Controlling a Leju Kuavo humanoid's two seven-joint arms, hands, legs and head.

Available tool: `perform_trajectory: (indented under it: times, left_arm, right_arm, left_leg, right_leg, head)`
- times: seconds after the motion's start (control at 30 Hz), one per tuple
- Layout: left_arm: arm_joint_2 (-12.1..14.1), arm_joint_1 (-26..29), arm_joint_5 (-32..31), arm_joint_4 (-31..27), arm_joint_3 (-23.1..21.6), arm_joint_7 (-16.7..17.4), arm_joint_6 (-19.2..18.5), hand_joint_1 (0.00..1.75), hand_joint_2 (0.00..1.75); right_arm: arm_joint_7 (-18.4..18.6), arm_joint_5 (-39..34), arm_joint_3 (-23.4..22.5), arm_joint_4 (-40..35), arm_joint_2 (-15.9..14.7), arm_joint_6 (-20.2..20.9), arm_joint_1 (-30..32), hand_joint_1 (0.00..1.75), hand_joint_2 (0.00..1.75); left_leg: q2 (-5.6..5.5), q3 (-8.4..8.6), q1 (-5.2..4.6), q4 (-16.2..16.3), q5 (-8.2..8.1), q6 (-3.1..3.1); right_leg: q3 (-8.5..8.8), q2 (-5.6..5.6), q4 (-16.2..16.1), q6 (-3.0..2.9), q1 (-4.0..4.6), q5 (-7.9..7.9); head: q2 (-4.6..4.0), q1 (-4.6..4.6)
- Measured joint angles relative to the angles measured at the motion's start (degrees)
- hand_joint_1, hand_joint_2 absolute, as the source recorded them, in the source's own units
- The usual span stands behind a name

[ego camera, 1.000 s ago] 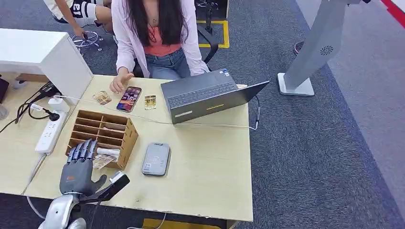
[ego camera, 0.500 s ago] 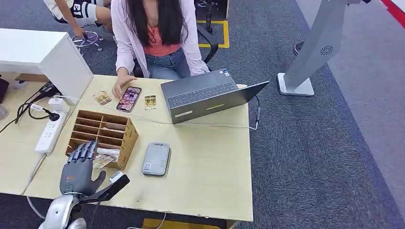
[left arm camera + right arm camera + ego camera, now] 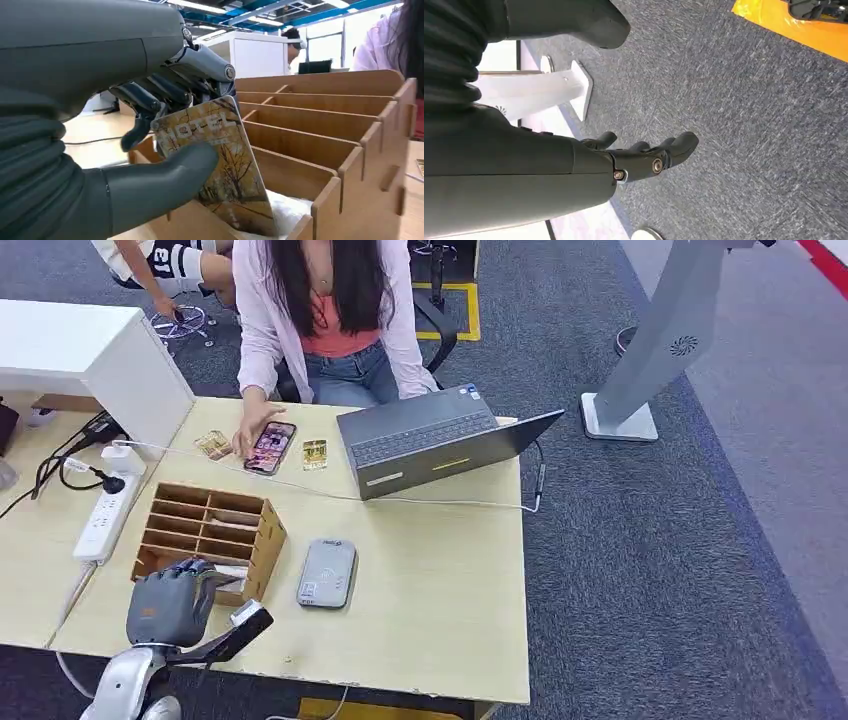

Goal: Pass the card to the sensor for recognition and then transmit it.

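Grey carpet lies around the worktop (image 3: 440, 580), where a wooden rack (image 3: 205, 530) sits beside a grey sensor (image 3: 327, 573). At the rack's near slot the left hand (image 3: 150, 145) pinches the card (image 3: 225, 165) between thumb and fingers. Over the carpet, the right hand (image 3: 639, 155) hangs with fingers loose and apart, holding nothing.

My left hand (image 3: 168, 602), which lay flat with fingers straight over the near end of the wooden organiser (image 3: 206, 532), has curled and now pinches the hotel card (image 3: 220, 165) between thumb and fingers, seemingly still partly in its slot. The person's hand (image 3: 251, 424) has come down onto the phone (image 3: 270, 447).
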Motion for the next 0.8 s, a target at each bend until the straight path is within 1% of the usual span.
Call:
perform_trajectory:
  times: [0.27,0.43,0.73,0.8]
  left_arm:
    - [0.0,0.0,0.5,0.0,0.0,-0.2,0.0,1.75,1.75]
    - [-0.1,-1.3,0.5,0.2,0.0,-0.3,0.0,1.75,1.75]
    - [0.2,-7.0,1.1,1.0,0.4,-1.4,0.2,1.75,1.75]
    - [0.3,-8.9,1.9,1.0,0.4,-2.1,0.1,1.75,1.75]
  right_arm:
    - [-0.1,0.2,0.0,0.0,0.0,0.0,0.0,0.00,1.75]
    - [-0.3,0.4,0.0,0.0,0.0,0.0,0.0,0.00,1.75]
    - [-0.5,0.8,0.0,0.0,0.0,0.0,0.0,0.00,1.75]
    - [-0.7,0.7,0.0,0.0,0.0,0.0,-0.1,0.00,1.75]
  left_leg:
    - [0.00,0.01,0.00,0.0,0.00,0.00]
    - [0.00,0.01,0.00,0.0,0.01,0.00]
    - [-0.04,0.01,0.00,0.0,0.03,-0.01]
    - [-0.07,-0.01,0.01,0.0,0.05,0.01]
  right_leg:
    - [0.00,0.00,0.0,0.00,0.00,0.00]
    - [0.00,0.00,0.0,0.00,0.00,0.01]
    - [-0.01,-0.03,0.0,-0.03,0.01,0.05]
    - [0.00,-0.07,0.0,-0.03,0.01,0.05]
  head:
    - [0.00,0.00]
    - [0.00,-0.02]
    - [0.00,-0.02]
    - [0.00,0.00]
